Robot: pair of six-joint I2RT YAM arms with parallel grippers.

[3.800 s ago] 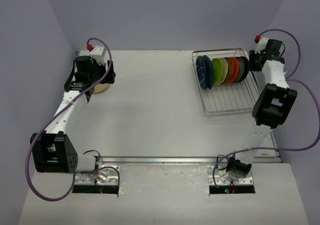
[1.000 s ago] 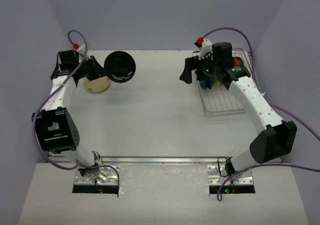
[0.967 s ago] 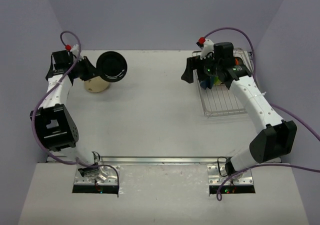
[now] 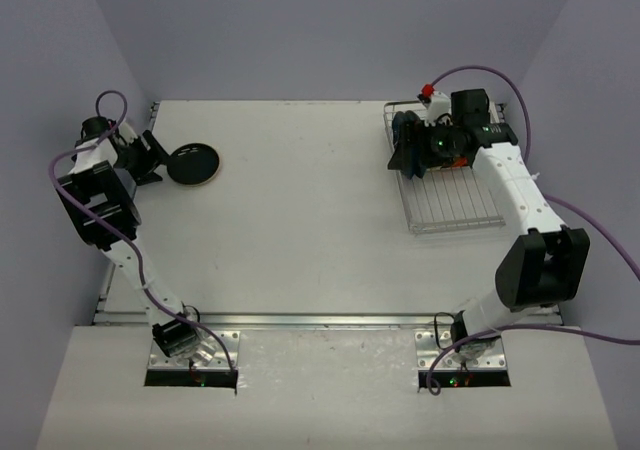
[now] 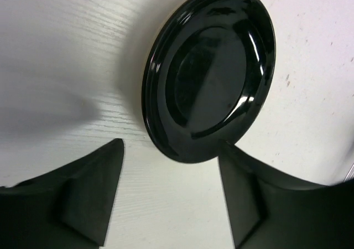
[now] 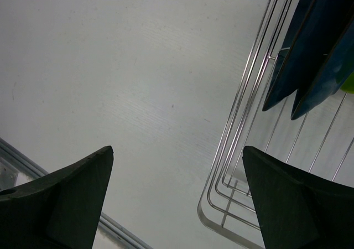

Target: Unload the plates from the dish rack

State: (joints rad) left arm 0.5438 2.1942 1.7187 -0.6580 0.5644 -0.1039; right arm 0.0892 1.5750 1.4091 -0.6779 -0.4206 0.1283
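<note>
The table point(image 4: 300, 230) has the rack point(image 4: 455, 210) at its far right, with the blue plates point(image 6: 310, 50) standing upright inside. One black plate point(image 4: 192, 162) lies flat at far left. The left gripper point(image 4: 150, 160) sits just beside it, fingers apart, holding nothing. The right gripper point(image 6: 177, 149) gapes wide and empty over the rack's left edge. I'd worry a finger snags the wire going in, or tips a neighbouring plate.

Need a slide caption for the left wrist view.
Black plate lies flat just beyond the open left tool.
</note>
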